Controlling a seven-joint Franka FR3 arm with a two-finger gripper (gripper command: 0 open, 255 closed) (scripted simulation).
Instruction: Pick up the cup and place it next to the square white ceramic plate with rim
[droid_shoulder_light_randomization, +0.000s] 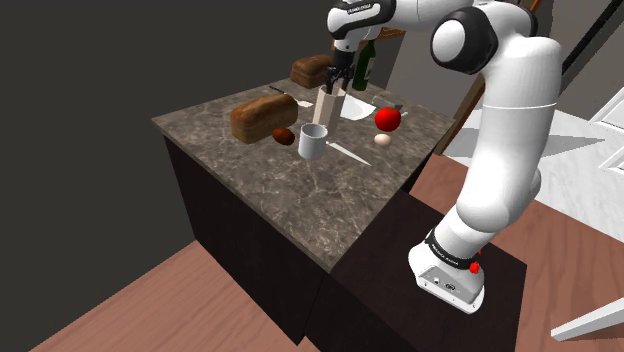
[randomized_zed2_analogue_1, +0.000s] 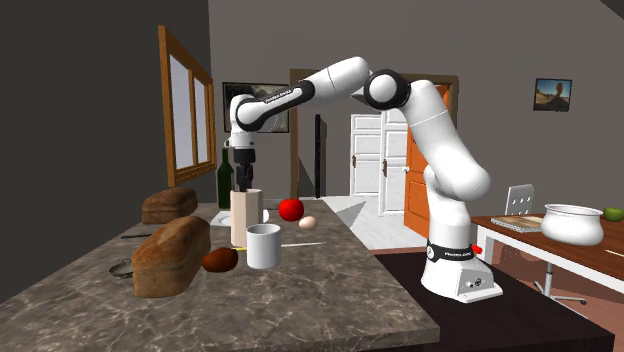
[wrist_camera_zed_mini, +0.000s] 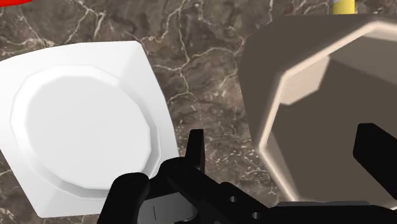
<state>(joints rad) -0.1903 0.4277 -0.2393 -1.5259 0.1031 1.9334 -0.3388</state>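
Marbled counter: loaves, white cup, square plate, red fruit, egg.

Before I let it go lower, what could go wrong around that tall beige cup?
The open black gripper looks off-centre over the tall beige faceted cup: one finger appears above its opening, not outside its wall. Descending could hit the rim and tip it toward the square white rimmed plate.

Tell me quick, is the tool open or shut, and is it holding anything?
Tool: open, poised at the tall beige cup, not clasping it.
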